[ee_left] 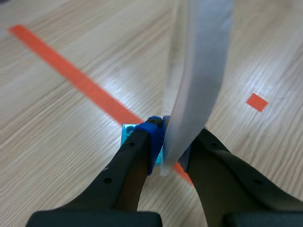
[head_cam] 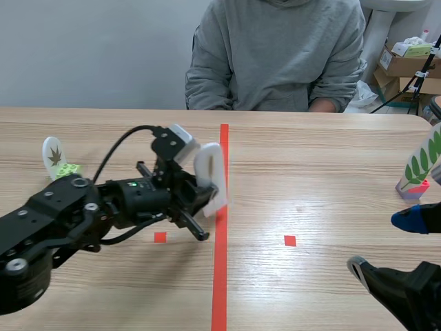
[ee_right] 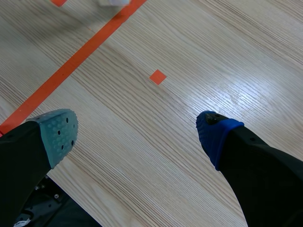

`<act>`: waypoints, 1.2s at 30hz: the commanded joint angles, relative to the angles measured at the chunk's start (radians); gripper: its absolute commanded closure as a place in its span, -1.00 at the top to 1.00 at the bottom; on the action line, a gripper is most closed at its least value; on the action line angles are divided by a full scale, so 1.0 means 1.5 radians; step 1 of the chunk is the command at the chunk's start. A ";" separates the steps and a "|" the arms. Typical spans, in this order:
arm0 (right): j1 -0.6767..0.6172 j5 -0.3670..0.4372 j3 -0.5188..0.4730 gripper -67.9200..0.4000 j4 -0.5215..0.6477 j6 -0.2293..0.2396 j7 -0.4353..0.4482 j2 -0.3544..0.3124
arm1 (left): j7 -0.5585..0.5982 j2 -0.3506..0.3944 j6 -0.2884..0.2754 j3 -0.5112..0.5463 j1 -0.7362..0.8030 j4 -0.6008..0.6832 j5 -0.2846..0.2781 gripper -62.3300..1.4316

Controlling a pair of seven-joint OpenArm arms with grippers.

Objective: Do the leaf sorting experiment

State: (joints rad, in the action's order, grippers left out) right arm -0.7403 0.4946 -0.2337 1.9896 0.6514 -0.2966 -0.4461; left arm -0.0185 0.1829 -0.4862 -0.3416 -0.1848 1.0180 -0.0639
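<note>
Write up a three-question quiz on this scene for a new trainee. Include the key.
1. True or false: the left tool is shut on the white card.
2. Fill in: the brown-leaf card stands on a ___ base.
3. Which card stands nearest the right tool?
A) brown-leaf card
B) green-leaf card
C) white card

Key: 1 true; 2 green; 3 B.
</note>
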 commanded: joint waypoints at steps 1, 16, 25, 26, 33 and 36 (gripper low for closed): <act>0.008 0.004 -0.002 0.51 0.009 0.001 0.007 -0.005 | 0.006 0.007 0.000 0.035 0.034 0.045 -0.005 -0.83; 0.008 0.002 -0.002 0.51 0.009 0.001 0.005 -0.005 | 0.007 0.029 0.149 0.328 0.086 0.029 -0.034 -0.83; 0.008 0.003 -0.002 0.51 0.009 0.001 0.005 -0.005 | 0.042 0.075 0.188 0.361 0.000 -0.137 -0.034 -0.83; 0.008 0.003 -0.002 0.51 0.009 0.001 0.005 -0.005 | 0.045 0.078 0.190 0.361 -0.009 -0.151 -0.034 -0.83; 0.008 0.003 -0.002 0.51 0.009 0.001 0.005 -0.005 | 0.055 0.076 0.191 0.361 -0.027 -0.186 -0.032 -0.82; 0.008 0.003 -0.002 0.51 0.009 0.001 0.005 -0.005 | 0.055 0.076 0.191 0.361 -0.027 -0.186 -0.032 -0.69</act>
State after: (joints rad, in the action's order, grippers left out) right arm -0.7403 0.4900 -0.2337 1.9896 0.6514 -0.2974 -0.4461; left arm 0.0532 0.2932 -0.2016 0.1997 -0.2241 0.7132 -0.1081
